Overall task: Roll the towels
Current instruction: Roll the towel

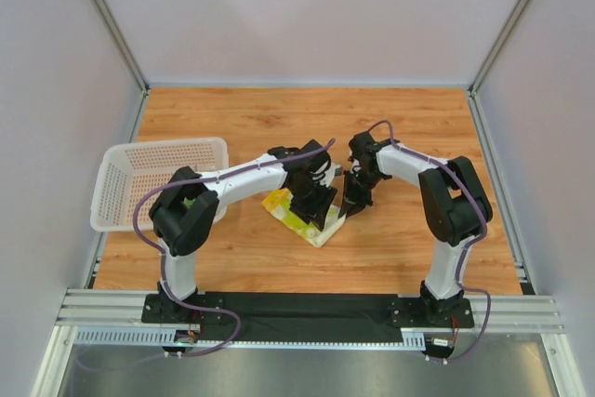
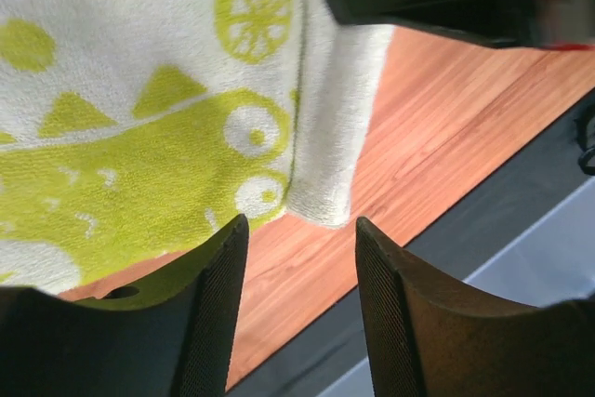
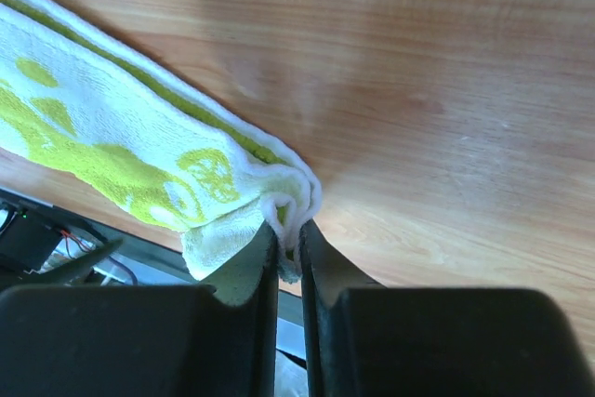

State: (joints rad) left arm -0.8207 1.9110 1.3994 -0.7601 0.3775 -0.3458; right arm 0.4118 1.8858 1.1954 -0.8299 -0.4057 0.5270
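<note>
right gripper (image 3: 288,234): clamping a corner of the lime-yellow printed cloth towel (image 3: 139,155)
left gripper (image 2: 302,230): gaping wide, gripping nothing, hovering just over it
surface: wood-plank tabletop (image 1: 279,118) lying right underneath
room: pale walls (image 1: 307,6) boxing it in

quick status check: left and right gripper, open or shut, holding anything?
Left gripper: open, nothing between the jaws.
Right gripper: shut on the lime-yellow towel, pinching its folded edge.
</note>
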